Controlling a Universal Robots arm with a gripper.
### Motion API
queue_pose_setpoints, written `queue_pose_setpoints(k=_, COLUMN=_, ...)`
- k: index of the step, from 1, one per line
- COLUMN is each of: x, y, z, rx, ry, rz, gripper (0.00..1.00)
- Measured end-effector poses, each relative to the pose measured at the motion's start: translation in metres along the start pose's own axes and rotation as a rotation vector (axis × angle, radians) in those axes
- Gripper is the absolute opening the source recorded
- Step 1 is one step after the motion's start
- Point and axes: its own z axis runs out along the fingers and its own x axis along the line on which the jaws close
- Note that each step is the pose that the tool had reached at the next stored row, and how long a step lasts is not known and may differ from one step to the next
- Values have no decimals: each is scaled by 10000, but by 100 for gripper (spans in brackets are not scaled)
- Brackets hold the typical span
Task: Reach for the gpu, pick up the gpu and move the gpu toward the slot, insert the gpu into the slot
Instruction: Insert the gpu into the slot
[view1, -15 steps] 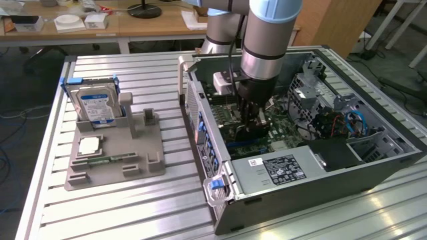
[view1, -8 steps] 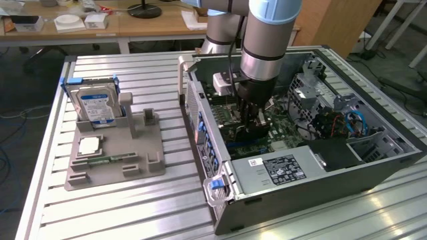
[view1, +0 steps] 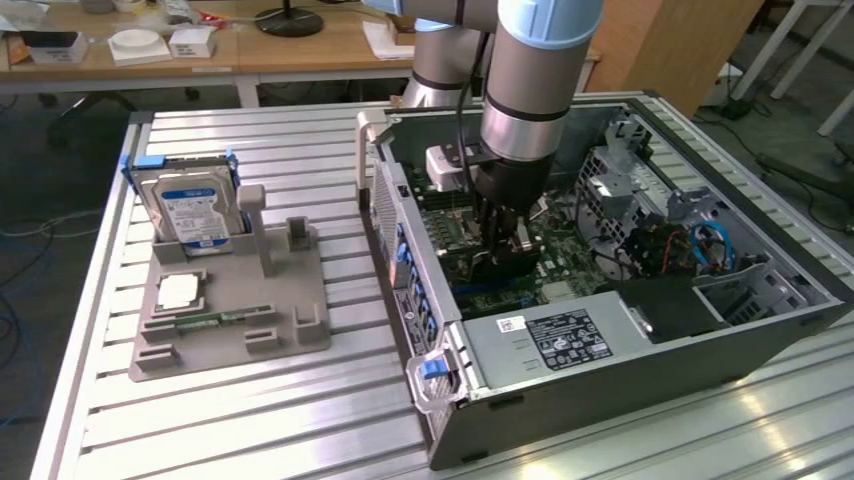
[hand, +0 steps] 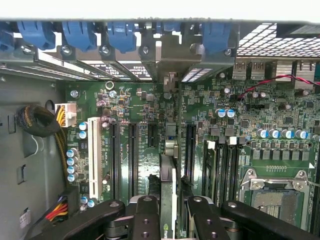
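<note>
My gripper (view1: 505, 245) is down inside the open computer case (view1: 747, 340), over the green motherboard (hand: 145, 107). It is shut on the gpu (hand: 168, 172), which the wrist view shows edge-on, standing upright between the two black fingers (hand: 148, 212). The card's grey end bracket (hand: 170, 82) lines up with the rear openings of the case. Long black slots (hand: 132, 155) run parallel on either side of the card. The slot directly under it is hidden by the card itself.
A grey fixture (view1: 296, 330) on the slatted table holds a silver hard drive (view1: 191, 205), a processor chip (view1: 180, 290) and a small green memory stick (view1: 200, 322). Inside the case are the power supply (view1: 561, 335), blue latches (hand: 80, 35), cable bundles (hand: 37, 122) and the processor socket (hand: 277, 197).
</note>
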Motion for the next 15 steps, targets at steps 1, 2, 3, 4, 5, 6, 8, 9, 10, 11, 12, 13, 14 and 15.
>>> queue_pose_setpoints(k=1, x=0, y=0, z=0, rx=0, ry=-1, rz=1, gripper=26)
queue_pose_setpoints(k=2, x=0, y=0, z=0, rx=0, ry=0, rz=0, gripper=26)
queue_pose_setpoints(k=3, x=0, y=0, z=0, rx=0, ry=0, rz=0, gripper=26)
queue_pose_setpoints(k=4, x=0, y=0, z=0, rx=0, ry=-1, rz=1, gripper=26)
queue_pose_setpoints(k=5, x=0, y=0, z=0, rx=0, ry=0, rz=3, gripper=26)
queue_pose_setpoints(k=6, x=1, y=1, z=1, rx=1, ry=-1, rz=5, gripper=26)
queue_pose_setpoints(k=8, x=4, y=1, z=1, rx=1, ry=-2, rz=7, gripper=26)
queue_pose_setpoints(k=9, x=4, y=1, z=1, rx=1, ry=-1, rz=6, gripper=26)
queue_pose_setpoints(k=10, x=4, y=1, z=1, rx=0, ry=-1, rz=5, gripper=26)
queue_pose_setpoints(k=11, x=5, y=1, z=0, rx=0, ry=0, rz=4, gripper=26)
queue_pose_setpoints(k=12, x=6, y=1, z=0, rx=0, ry=0, rz=4, gripper=26)
queue_pose_setpoints(k=13, x=7, y=1, z=1, rx=1, ry=1, rz=5, gripper=26)
queue_pose_setpoints(k=14, x=7, y=1, z=5, rx=6, ry=-8, rz=8, gripper=26)
queue_pose_setpoints(k=15, x=7, y=1, z=4, rx=4, ry=-6, rz=9, gripper=26)
